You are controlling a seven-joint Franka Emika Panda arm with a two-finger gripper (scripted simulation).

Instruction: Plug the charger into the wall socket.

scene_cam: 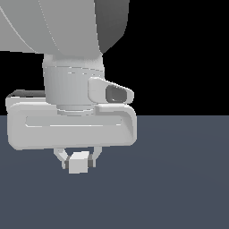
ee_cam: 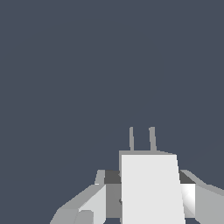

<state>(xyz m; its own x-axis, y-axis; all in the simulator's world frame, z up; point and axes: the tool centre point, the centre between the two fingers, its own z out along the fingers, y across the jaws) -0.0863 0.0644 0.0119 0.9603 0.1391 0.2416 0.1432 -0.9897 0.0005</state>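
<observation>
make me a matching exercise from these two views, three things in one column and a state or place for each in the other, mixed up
Column one:
1. charger
2. hand
3. prongs

Column two:
A. two thin pins sticking out from the block's far end in the wrist view
B. shut on the off-white block
C. gripped between two fingers above the grey floor

Pairs: 1-C, 2-B, 3-A

The wall socket shows in neither view.
</observation>
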